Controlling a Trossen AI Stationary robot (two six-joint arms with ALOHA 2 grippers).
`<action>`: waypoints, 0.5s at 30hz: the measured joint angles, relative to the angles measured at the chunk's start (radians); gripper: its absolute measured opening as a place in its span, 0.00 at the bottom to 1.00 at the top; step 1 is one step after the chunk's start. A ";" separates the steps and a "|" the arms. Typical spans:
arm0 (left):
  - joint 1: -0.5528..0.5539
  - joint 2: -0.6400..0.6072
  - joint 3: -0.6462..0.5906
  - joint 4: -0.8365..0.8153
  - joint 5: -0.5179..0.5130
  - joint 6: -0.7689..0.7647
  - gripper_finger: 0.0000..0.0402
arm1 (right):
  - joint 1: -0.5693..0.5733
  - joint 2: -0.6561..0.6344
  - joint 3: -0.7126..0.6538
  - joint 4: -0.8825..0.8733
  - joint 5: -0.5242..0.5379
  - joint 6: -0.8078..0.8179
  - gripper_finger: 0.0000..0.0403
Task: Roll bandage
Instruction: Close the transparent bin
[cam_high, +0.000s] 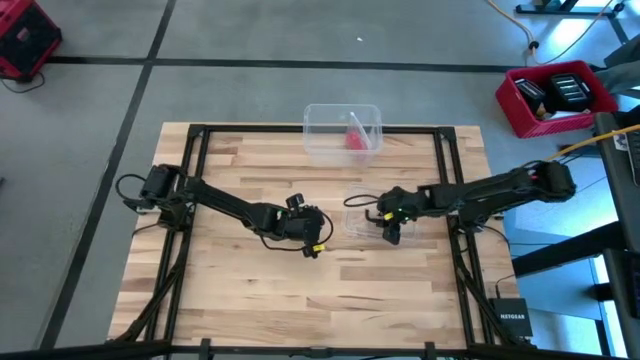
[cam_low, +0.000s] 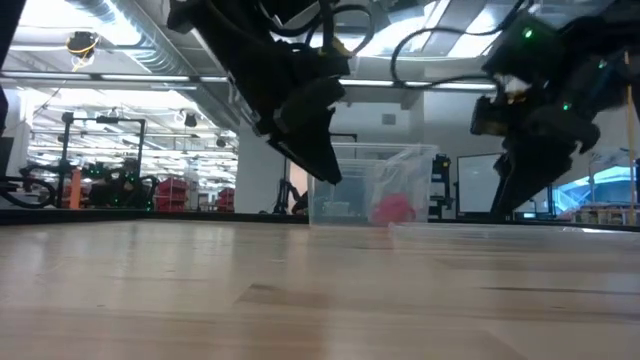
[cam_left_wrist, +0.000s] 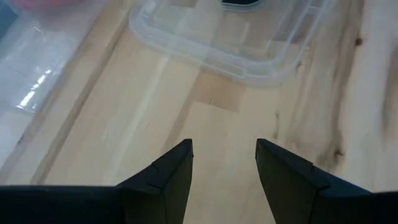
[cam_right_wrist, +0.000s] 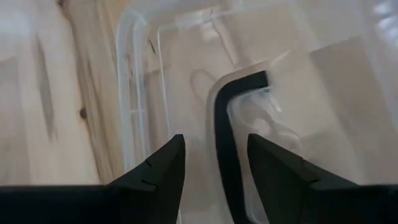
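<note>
On the left, the left gripper hangs low over the bare middle of the wooden worktop. Its jaws stand open and hold nothing; the left wrist view shows only wood between the two dark fingers.

Just to the right of it lies a flat clear lid with a dark handle. The right gripper is directly above this lid. Its jaws are apart, one on each side of the handle, and I cannot see them pressing on it, so I judge that nothing is gripped yet.

Farther back, at the far edge of the worktop, stands the clear plastic box, open at the top. The bandage is inside it, a small red lump toward the box's right side; the low view shows it as a pinkish mass behind the wall. I cannot tell whether it is rolled or only bunched.

In my judgement the task is at an early stage. The lid is off and the box is open, but the bandage is not taken out, not laid flat, and no rolling is visible. Nearly all the work is left.
</note>
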 joint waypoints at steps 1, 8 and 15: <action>0.000 -0.001 0.000 -0.002 0.013 -0.003 0.42 | 0.000 0.031 0.000 0.024 -0.008 0.000 0.44; -0.010 -0.004 -0.029 0.002 0.144 -0.123 0.42 | 0.021 0.211 0.003 0.244 -0.036 -0.002 0.44; -0.034 -0.033 -0.114 0.003 0.153 -0.278 0.42 | 0.034 0.358 0.023 0.490 -0.096 -0.001 0.44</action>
